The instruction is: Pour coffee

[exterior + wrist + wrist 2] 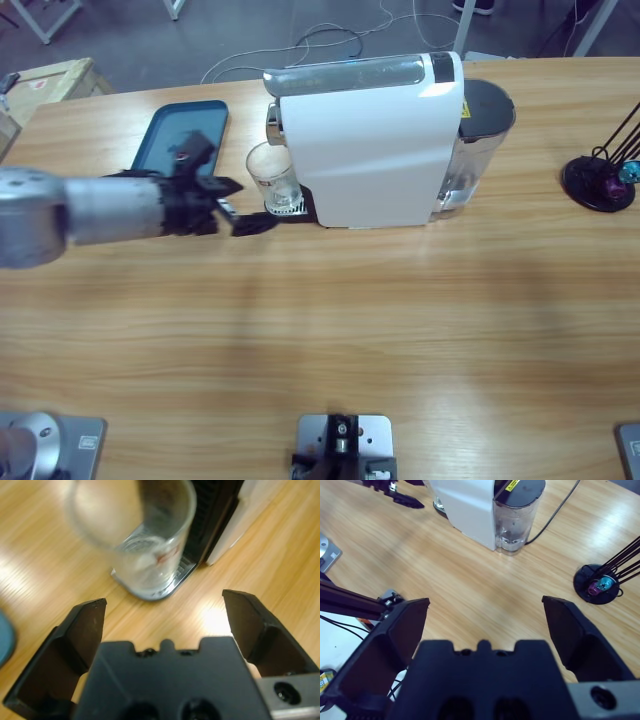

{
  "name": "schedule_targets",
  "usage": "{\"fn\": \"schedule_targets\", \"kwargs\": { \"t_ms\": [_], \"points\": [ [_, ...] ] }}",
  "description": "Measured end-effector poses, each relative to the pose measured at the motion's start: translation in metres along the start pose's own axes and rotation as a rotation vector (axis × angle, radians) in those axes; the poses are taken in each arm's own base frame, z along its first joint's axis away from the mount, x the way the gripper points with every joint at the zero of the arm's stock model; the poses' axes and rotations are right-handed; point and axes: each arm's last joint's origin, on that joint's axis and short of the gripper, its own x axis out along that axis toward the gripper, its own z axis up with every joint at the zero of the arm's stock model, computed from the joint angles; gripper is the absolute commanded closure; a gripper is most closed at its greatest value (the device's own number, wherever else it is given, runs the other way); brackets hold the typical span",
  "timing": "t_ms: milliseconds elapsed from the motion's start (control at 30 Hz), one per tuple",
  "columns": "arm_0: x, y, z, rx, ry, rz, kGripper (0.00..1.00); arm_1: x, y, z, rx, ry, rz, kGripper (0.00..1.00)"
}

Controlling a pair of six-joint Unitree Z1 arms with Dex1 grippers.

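Our right gripper (485, 615) over the wooden table (470, 580)

We see its two black jaws spread wide with nothing between them. Beyond them stands the white coffee machine (467, 507), its clear water tank (515, 517) touching its side, and well apart from the machine a black round stand (597, 582).

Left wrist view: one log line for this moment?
left gripper: open, near glass | glass: empty, on coffee machine drip tray | right gripper: open, away

wooden table (330, 330) | on it: coffee machine (370, 140), blue tray (185, 135), black stand (598, 182)
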Motion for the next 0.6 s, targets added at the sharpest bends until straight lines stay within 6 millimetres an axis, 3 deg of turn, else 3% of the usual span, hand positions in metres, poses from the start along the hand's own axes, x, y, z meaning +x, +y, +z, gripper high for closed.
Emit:
{"fn": "schedule_targets", "kwargs": {
  "t_ms": [33,100,133,200,333,467,533,600],
  "points": [
    [-0.010,0.001,-0.004,-0.014,-0.007,0.021,0.013,0.000,0.000,0.001,0.000,0.001,0.002,0.132],
    [-0.033,0.000,-0.010,-0.046,-0.021,0.048,0.013,0.005,0.002,0.007,-0.001,0.008,0.004,0.879],
    [-0.045,-0.001,-0.011,-0.059,-0.027,0.053,0.019,0.007,0.004,0.014,-0.001,0.010,0.005,1.000],
    [-0.071,-0.006,-0.010,-0.080,-0.054,0.057,0.143,0.013,0.010,0.034,-0.004,0.005,0.010,1.000],
    [-0.130,-0.018,-0.010,-0.096,-0.116,0.063,0.142,0.040,0.025,0.087,-0.064,0.023,0.014,1.000],
    [-0.177,-0.027,-0.015,-0.087,-0.182,0.083,0.167,0.095,0.034,0.138,-0.099,0.086,-0.052,1.000],
    [-0.191,-0.030,-0.021,-0.083,-0.212,0.105,0.281,0.126,0.031,0.157,-0.107,0.133,-0.082,1.000],
    [-0.199,-0.031,-0.024,-0.081,-0.236,0.119,0.285,0.156,0.024,0.171,-0.096,0.178,-0.103,1.000]
  ]
}}
